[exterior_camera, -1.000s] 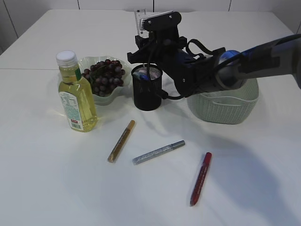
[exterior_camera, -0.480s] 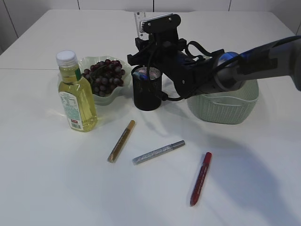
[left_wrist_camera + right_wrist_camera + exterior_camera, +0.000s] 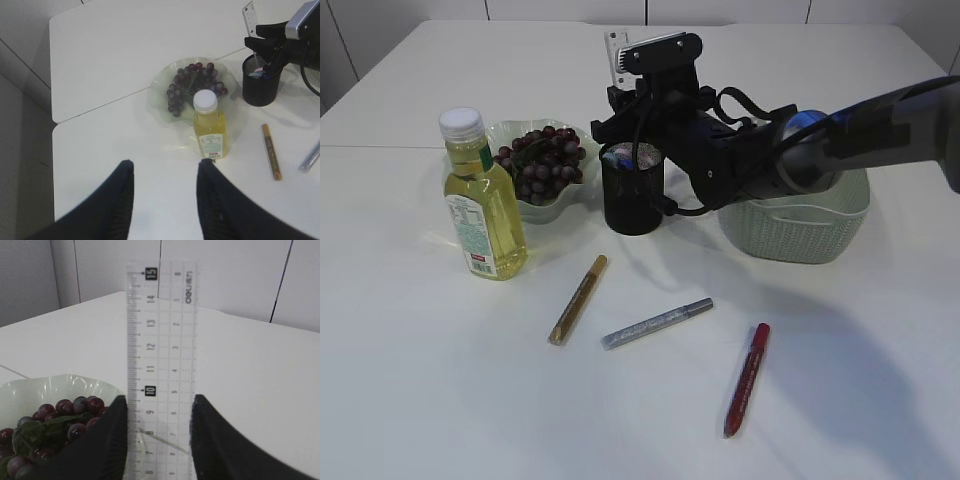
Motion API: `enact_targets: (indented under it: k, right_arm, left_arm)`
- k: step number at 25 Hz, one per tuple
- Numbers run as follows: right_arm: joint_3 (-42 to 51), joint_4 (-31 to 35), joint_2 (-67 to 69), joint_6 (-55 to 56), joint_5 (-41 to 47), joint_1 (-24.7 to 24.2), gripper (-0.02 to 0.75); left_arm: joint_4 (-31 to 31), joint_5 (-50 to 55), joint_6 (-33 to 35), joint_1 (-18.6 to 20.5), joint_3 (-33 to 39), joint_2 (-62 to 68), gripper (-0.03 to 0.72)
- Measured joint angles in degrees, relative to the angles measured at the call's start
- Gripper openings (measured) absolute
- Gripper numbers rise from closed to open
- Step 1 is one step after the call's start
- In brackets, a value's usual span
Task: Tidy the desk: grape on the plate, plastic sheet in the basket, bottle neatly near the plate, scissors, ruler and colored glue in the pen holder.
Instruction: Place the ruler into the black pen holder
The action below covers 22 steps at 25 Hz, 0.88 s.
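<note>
right gripper (image 3: 157, 440): black jaws are seen set against both long edges of the clear plastic ruler (image 3: 161, 365), which is clamped upright between them.
clear plastic ruler: held vertically above the black mesh pen holder (image 3: 632, 195); its top end is shown rising behind the wrist camera in the exterior view, while its lower end is hidden by the arm.
right arm (image 3: 790, 150): shown reaching across from the right, over the pale green woven basket (image 3: 800, 225), to the pen holder.
black mesh pen holder: placed upright between the plate and the basket; some contents are seen inside but cannot be identified.
left gripper (image 3: 165, 192): black fingers are seen spread apart with nothing between them, raised well above the table (image 3: 440, 400).
bunch of dark red grapes (image 3: 542, 160): shown lying on the pale green wavy-edged plate (image 3: 500, 135).
clear bottle of yellow liquid with white cap (image 3: 480, 200): shown standing upright just in front of the plate.
gold glue pen (image 3: 578, 299): shown lying on the table in front of the pen holder.
silver glue pen (image 3: 656, 323): shown lying just right of the gold one.
red glue pen (image 3: 747, 378): shown lying nearest the front edge, apart from the other two.
</note>
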Motion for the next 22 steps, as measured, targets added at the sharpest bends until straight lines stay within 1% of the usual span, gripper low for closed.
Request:
enact_targets:
  k: [7, 12, 17, 22]
  right_arm:
    - [0.0, 0.0, 0.0, 0.0, 1.0, 0.0, 0.328]
    - [0.0, 0.0, 0.0, 0.0, 1.9, 0.0, 0.385]
    - [-0.5, 0.0, -0.1, 0.7, 3.2, 0.0, 0.405]
    - [-0.5, 0.0, -3.1, 0.8, 8.5, 0.0, 0.407]
  left_arm:
    - [0.0, 0.0, 0.0, 0.0, 0.0, 0.0, 0.308]
    - [0.0, 0.0, 0.0, 0.0, 0.0, 0.0, 0.308]
    - [0.0, 0.0, -0.1, 0.0, 0.0, 0.0, 0.308]
    - [0.0, 0.0, -0.1, 0.0, 0.0, 0.0, 0.308]
